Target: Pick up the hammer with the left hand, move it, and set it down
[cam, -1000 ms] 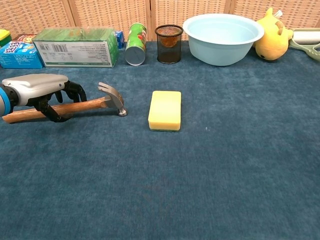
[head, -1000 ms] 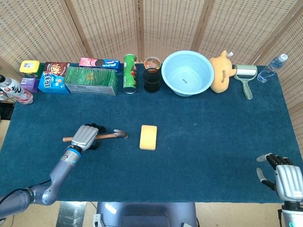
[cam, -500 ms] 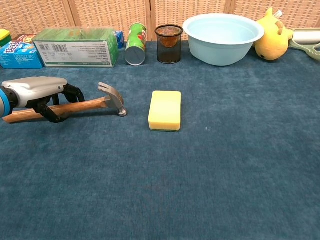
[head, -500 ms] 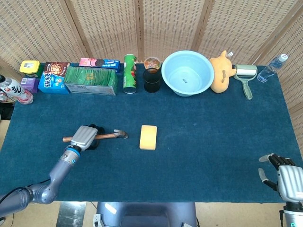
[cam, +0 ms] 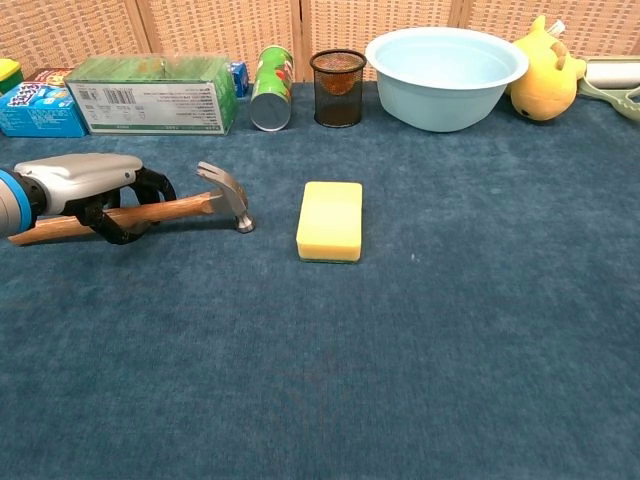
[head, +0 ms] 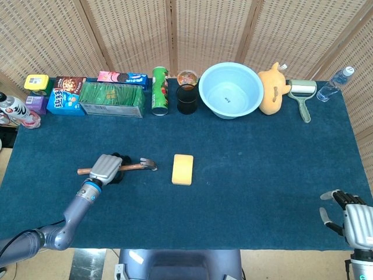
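Note:
The hammer (head: 139, 166) has a wooden handle and a steel head and lies left of centre on the blue table. My left hand (head: 106, 168) covers the middle of the handle. In the chest view its dark fingers (cam: 120, 215) curl under the hammer (cam: 190, 205), gripping it, with the head pointing right. The handle's end sticks out to the left of the hand. My right hand (head: 351, 217) hangs at the table's front right corner with its fingers apart, holding nothing.
A yellow sponge (head: 182, 169) lies just right of the hammer's head. Along the back stand snack boxes (head: 111, 98), a green can (head: 159, 90), a mesh cup (head: 187, 99), a light blue bowl (head: 231, 90), a yellow plush toy (head: 273, 88) and a lint roller (head: 302, 93).
My left hand's fingers have closed tighter round the hammer's handle, and the head sits in about the same place in the chest view. My right hand has shifted a little to the right at the corner.

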You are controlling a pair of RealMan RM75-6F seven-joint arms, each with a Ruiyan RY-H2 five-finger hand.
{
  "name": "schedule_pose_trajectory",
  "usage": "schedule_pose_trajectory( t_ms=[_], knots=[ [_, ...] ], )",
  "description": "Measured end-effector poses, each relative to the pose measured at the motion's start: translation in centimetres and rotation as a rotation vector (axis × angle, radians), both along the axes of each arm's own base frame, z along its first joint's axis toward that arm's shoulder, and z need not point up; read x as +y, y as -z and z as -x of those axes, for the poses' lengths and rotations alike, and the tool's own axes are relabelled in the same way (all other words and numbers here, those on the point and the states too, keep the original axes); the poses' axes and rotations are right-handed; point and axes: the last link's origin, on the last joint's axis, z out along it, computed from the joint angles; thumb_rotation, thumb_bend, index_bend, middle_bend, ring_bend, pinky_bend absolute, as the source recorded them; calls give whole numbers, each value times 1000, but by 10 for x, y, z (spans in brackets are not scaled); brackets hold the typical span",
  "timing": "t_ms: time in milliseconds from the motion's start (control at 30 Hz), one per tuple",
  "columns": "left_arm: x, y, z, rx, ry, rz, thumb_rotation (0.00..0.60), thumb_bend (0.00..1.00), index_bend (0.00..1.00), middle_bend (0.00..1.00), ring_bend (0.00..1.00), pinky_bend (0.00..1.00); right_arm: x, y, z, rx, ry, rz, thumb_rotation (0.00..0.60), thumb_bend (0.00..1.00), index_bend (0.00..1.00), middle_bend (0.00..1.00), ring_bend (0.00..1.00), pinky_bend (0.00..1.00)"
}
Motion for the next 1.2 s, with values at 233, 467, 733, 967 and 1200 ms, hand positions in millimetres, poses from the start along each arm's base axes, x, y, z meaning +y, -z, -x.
schedule_pose_trajectory(
  t_ms=[233, 467, 733, 967, 1200],
  knots=[
    [1, -1, 1, 10, 3, 17, 600, 721, 438, 436, 423, 589, 0, 0, -1, -35, 2, -4, 600, 388, 448, 445, 459, 436],
    [0, -5, -4, -41, 9, -15, 600, 716, 487, 491, 476, 665, 5, -1, -3, -38, 2, 3, 600, 390, 447, 445, 459, 437],
    [-10, -17, -13, -117, 132, -73, 600, 630, 490, 539, 515, 695, 8, -3, -6, -30, -6, 11, 600, 388, 446, 444, 460, 440],
    [-21, -33, -9, -178, 186, -98, 600, 558, 517, 573, 575, 727, 11, -2, -5, -26, 5, 16, 600, 389, 445, 444, 461, 440],
    [-24, -43, -12, -214, 187, -97, 600, 548, 517, 573, 580, 729, 10, -1, -7, -22, 2, 9, 600, 387, 445, 444, 461, 440]
  ],
)
